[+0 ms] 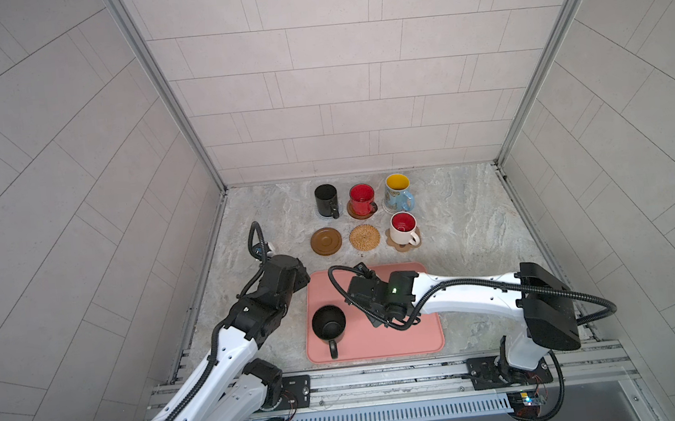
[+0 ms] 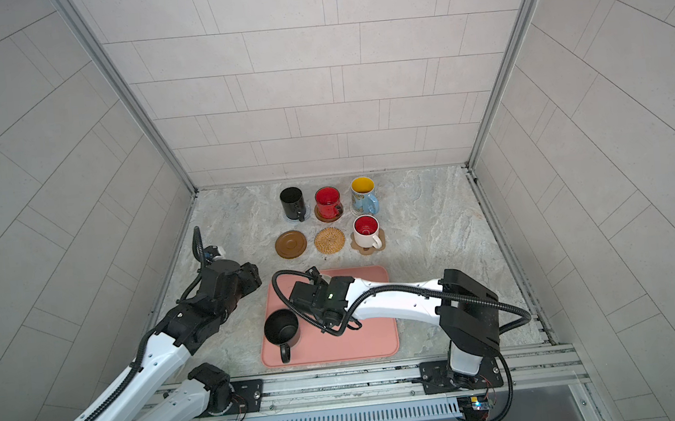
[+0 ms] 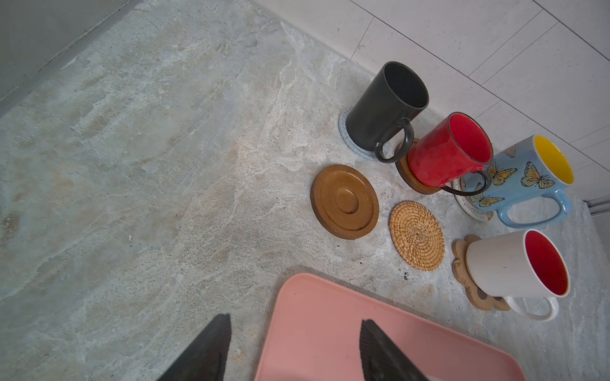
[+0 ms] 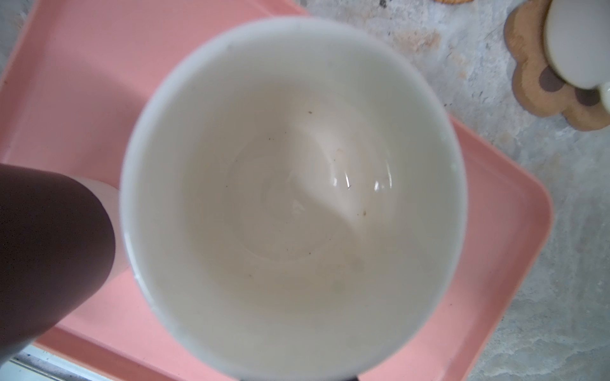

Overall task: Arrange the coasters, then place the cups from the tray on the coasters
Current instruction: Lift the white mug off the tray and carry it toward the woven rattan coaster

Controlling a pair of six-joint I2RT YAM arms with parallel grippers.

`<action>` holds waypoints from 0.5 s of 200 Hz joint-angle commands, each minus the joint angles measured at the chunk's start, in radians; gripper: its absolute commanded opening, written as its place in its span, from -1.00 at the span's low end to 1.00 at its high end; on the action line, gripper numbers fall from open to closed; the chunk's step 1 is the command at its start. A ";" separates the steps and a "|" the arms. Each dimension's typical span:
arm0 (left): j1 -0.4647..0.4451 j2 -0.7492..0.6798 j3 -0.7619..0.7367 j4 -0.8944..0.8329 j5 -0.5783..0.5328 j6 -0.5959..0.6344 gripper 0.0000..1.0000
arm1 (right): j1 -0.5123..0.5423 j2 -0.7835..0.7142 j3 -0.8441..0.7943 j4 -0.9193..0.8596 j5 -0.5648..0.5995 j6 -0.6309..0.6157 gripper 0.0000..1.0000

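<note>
My left arm reaches low over the table (image 1: 475, 228), its gripper (image 3: 293, 320) empty with fingers apart, beside the far left corner of the tray (image 1: 401, 339). Six coasters (image 1: 403, 247) lie beyond. Four bear mugs (image 1: 362, 200), while the brown disc (image 1: 326, 241) and rattan mat (image 1: 365, 237) are bare. One black mug (image 1: 328, 325) stands on the tray. My right gripper (image 1: 363, 271), closed tight, holds the white mug (image 4: 293, 198) by its handle above the tray's far part.

Left arm (image 1: 231, 354): in from lower left of frame, wrist angled down.
Left pincer (image 3: 293, 318): jaws apart, empty.
Right arm (image 1: 472, 291): stretched in from right of frame.
Right pincer (image 1: 370, 290): pointing down, closed on white cup (image 4: 297, 198) handle.
</note>
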 commanded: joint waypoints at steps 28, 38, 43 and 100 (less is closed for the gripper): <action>0.007 -0.014 0.016 -0.019 -0.034 0.009 0.37 | -0.069 -0.044 0.083 0.032 0.055 -0.088 -0.82; 0.007 -0.014 0.015 -0.020 -0.036 0.009 0.37 | -0.085 -0.035 0.096 0.032 0.053 -0.108 -0.82; 0.006 -0.017 0.015 -0.020 -0.036 0.009 0.37 | -0.093 -0.030 0.103 0.031 0.051 -0.118 -0.82; 0.007 -0.018 0.014 -0.029 -0.038 0.009 0.37 | -0.194 0.019 0.177 0.037 0.027 -0.222 -0.82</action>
